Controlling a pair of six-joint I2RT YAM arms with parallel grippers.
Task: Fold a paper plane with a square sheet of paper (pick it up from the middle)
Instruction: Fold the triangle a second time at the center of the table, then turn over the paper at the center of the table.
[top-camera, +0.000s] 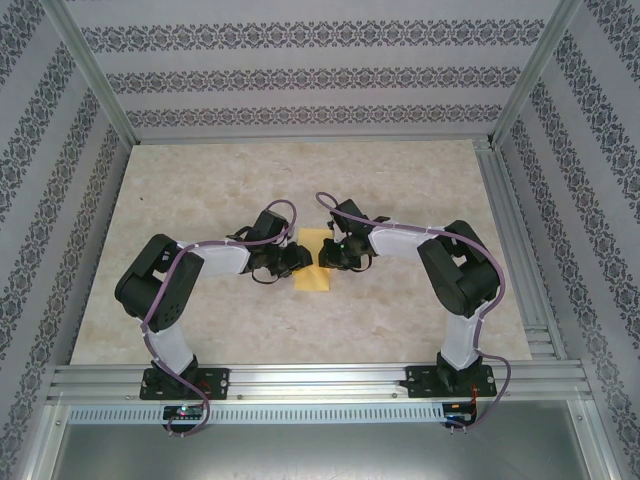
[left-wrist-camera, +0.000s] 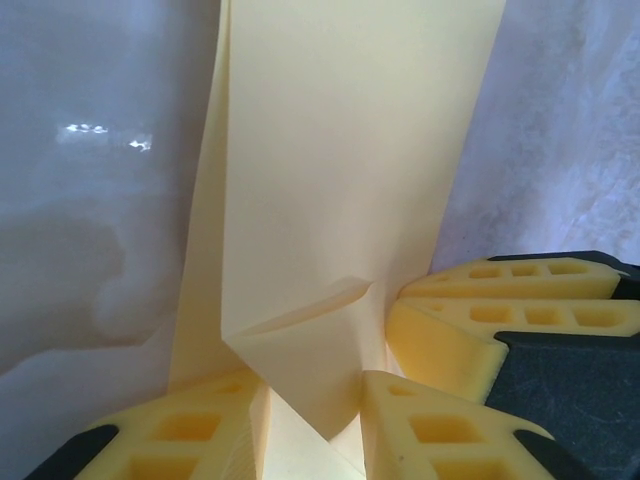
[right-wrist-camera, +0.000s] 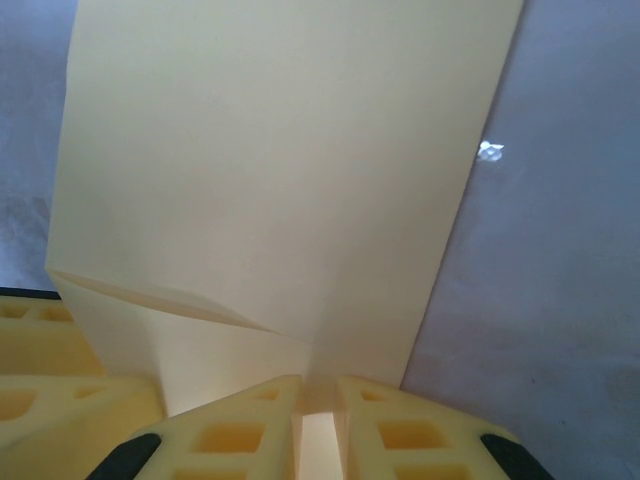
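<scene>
The yellow-orange sheet of paper (top-camera: 313, 277) lies partly folded, as a narrow rectangle, at the middle of the table between both grippers. My left gripper (top-camera: 298, 259) is at its left edge. In the left wrist view the paper (left-wrist-camera: 330, 170) shows a long lengthwise fold, and a creased triangular flap (left-wrist-camera: 310, 360) stands in the wide gap of the open left gripper (left-wrist-camera: 312, 435). My right gripper (top-camera: 327, 255) is at the sheet's right edge. In the right wrist view the right gripper (right-wrist-camera: 318, 425) is shut on a raised ridge of the paper (right-wrist-camera: 270, 170).
The marble-patterned table (top-camera: 200, 190) has bare room on all sides of the paper. Aluminium frame rails (top-camera: 300, 378) run along the near edge and the right side. The right gripper's yellow fingers (left-wrist-camera: 480, 330) sit close beside the left gripper.
</scene>
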